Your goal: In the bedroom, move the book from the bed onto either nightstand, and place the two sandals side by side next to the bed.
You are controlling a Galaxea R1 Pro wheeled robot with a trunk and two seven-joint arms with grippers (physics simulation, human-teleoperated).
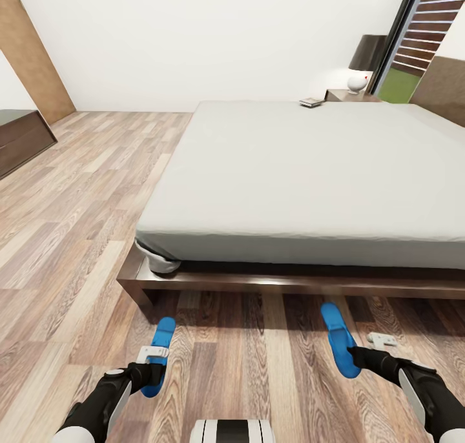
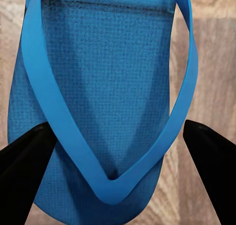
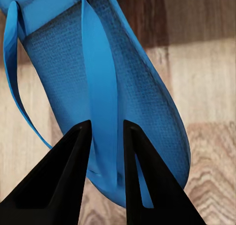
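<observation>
The book (image 1: 312,101) lies on the far corner of the bed (image 1: 303,172), close to the nightstand (image 1: 345,95). Both blue sandals are by the bed's near long side. The left sandal (image 1: 161,345) is held up off the floor in my left gripper (image 1: 153,369). In the left wrist view that sandal (image 2: 105,77) lies between the wide-apart black fingers (image 2: 24,176). My right gripper (image 1: 357,357) is shut on the strap of the right sandal (image 1: 338,339). The right wrist view shows the strap (image 3: 101,102) pinched between the fingers (image 3: 71,176).
A white lamp (image 1: 361,65) with a dark shade stands on the nightstand, beside the dark-framed window (image 1: 420,30). A long low dark dresser (image 1: 19,139) and a brown door (image 1: 29,49) are at the far left. Wood-plank floor (image 1: 84,191) runs along the bed's left side.
</observation>
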